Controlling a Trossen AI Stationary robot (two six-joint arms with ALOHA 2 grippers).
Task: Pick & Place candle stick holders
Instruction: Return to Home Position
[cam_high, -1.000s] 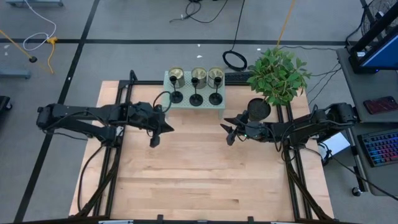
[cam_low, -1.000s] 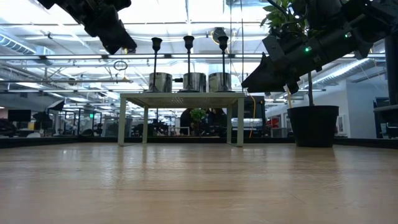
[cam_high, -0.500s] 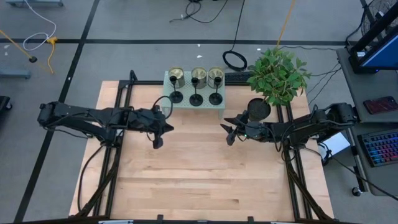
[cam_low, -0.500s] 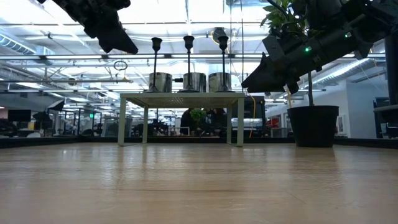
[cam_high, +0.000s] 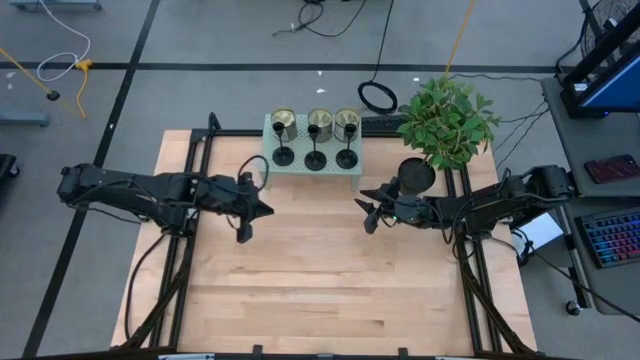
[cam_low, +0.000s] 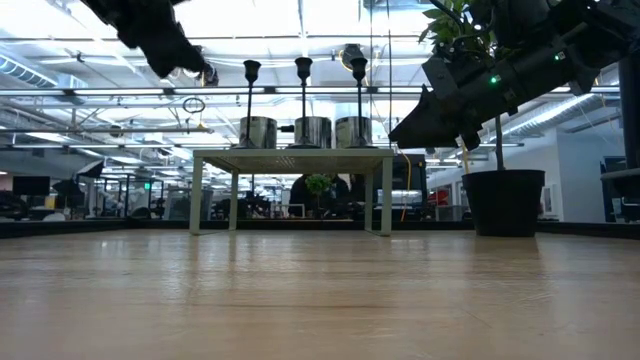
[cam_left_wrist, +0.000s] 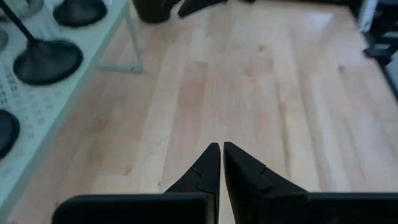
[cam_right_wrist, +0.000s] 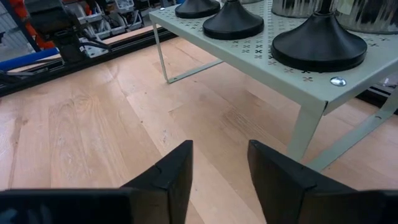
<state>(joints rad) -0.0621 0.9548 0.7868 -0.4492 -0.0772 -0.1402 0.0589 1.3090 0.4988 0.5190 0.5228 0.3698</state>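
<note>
- Candle stick holders: 3 upright, axes vertical, cups up, on shelf beyond both grippers.
- L gripper: clenched, empty.
- R gripper: released.

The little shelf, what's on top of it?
Three black candle stick holders stand in a row on the shelf, three round cans behind them. The holders' tops cover part of each can.

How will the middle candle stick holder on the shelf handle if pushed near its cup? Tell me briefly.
The middle candle stick holder probably tips easily: tall thin stem, high cup. Its wide flat base likely steadies it against low nudges. Falling backward, it might strike the cans close behind.
</note>
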